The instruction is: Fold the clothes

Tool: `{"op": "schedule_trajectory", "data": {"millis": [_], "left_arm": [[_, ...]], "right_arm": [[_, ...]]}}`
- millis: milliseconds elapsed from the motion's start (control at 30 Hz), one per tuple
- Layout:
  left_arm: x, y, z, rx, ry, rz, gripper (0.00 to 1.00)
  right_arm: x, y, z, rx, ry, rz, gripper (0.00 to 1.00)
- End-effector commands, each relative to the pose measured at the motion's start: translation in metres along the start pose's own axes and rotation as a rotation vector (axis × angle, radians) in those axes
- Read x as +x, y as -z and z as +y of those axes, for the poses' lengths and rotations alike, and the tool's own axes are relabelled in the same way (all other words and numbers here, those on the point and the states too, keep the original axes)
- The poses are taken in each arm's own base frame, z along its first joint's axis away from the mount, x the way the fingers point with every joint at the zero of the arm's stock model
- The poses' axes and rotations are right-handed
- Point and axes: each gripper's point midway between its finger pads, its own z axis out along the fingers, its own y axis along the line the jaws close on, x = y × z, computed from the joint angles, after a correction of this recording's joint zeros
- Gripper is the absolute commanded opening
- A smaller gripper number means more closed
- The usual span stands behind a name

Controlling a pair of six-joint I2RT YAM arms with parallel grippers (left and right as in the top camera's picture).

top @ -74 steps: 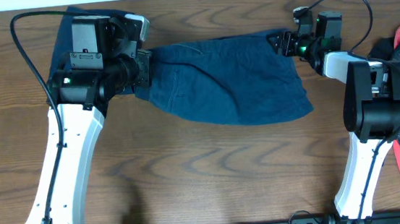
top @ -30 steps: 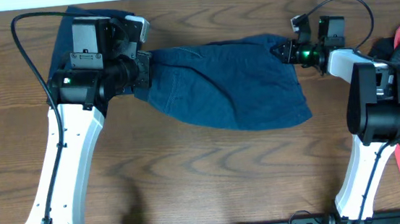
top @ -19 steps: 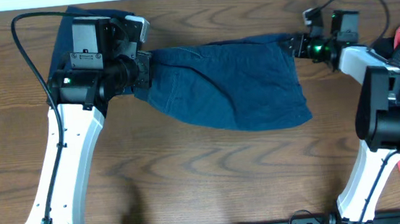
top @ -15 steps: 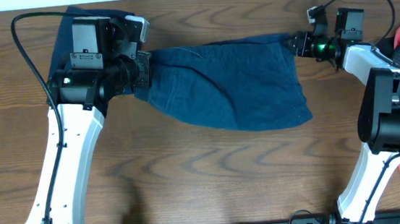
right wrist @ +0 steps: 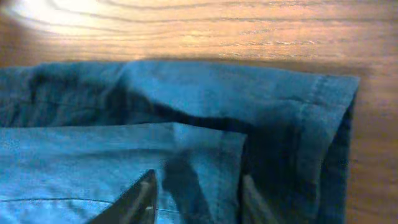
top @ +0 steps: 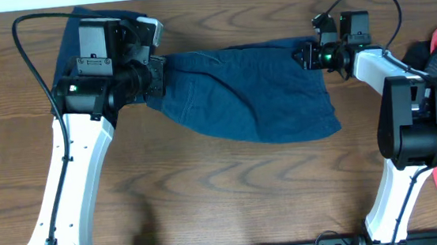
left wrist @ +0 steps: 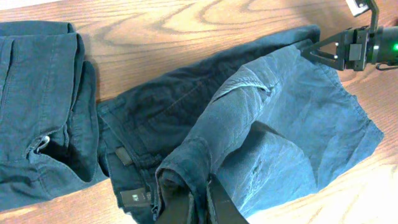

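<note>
1 of 2 done: dark navy folded denim bundle [left wrist: 37, 93] parked far-left on wooden worktop [top: 248, 191]. Pending: dark navy denim shorts [top: 248, 96] mid-worktop, apparently halved leg-on-leg, crosswise folds left. Left jaws clamped on waistband end, right jaws apart above hem corner.

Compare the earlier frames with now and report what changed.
The right gripper let go of the shorts at their upper right corner in the overhead view and drew off to the right. It has now come back over that corner with its jaws open. The shorts lie spread much as before. The left gripper stays shut on their other end, and the folded garment beside it has not moved.
</note>
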Motion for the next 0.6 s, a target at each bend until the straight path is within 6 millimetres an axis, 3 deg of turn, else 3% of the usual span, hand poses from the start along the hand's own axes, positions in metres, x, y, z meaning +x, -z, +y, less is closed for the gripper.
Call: {"op": "schedule_trajectory", "data": {"millis": [0,100,267,400,567], "left_arm": [[-0.005,0.008,0.0,-0.008,-0.013,-0.026,0.06],[-0.005,0.008,0.0,-0.008,-0.013,-0.026,0.06],[-0.006,0.01,-0.001,-0.009,-0.014,-0.031,0.06],[-0.011,0.022,-0.004,-0.011,-0.024,-0.063,0.06],[-0.012,0.051,-0.013,-0.015,-0.039,-0.109,0.06]], "right_arm": [[-0.006,0.004,-0.005,0.05,0.029,-0.012,0.25],[-0.008,0.007,-0.004,0.029,0.027,-0.019,0.04],[-0.033,0.037,0.004,-0.061,0.028,-0.093,0.01],[-0.062,0.09,0.018,-0.109,0.045,-0.178,0.01],[-0.078,0.162,0.029,-0.067,0.027,-0.237,0.01]]}}
